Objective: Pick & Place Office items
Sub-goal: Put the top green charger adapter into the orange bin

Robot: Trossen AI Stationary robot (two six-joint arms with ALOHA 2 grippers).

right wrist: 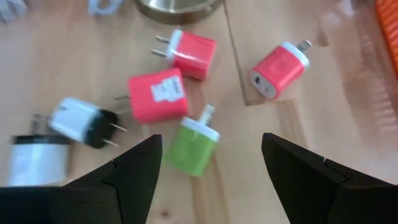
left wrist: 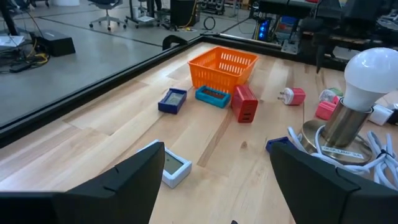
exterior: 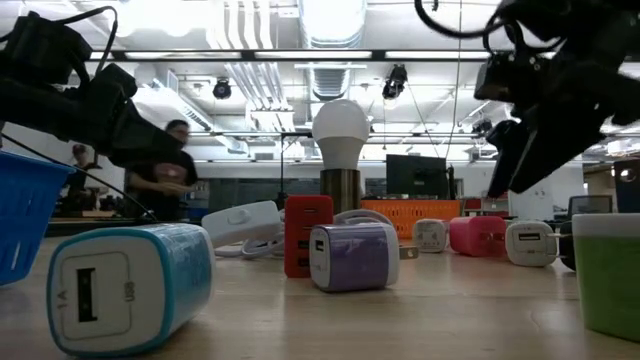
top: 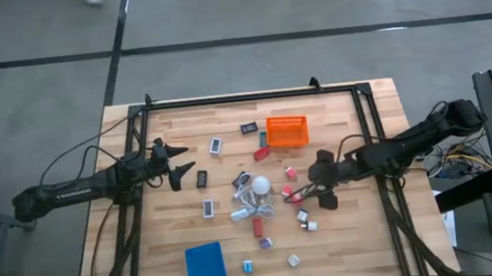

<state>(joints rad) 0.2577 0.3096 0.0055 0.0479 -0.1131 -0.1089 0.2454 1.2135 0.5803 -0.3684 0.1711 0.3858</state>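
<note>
High view: left gripper [top: 179, 169] left of centre, jaws spread, empty, bare wood around it. Right gripper [top: 321, 179] right of centre, jaws apart, empty, above scattered office items [top: 263, 218] mid-table. Orange basket [top: 286, 130] near the upper table edge.

Low view: chargers line mid-frame; bulb [exterior: 341, 135] upright behind.

Right wrist view: green charger [right wrist: 194, 146] between the fingers, untouched; pink ones above it.

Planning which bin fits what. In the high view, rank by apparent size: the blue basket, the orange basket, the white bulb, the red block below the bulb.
1. Blue basket.
2. Orange basket, somewhat smaller.
3. White bulb.
4. Red block, slightly smaller than the bulb; close call.
</note>
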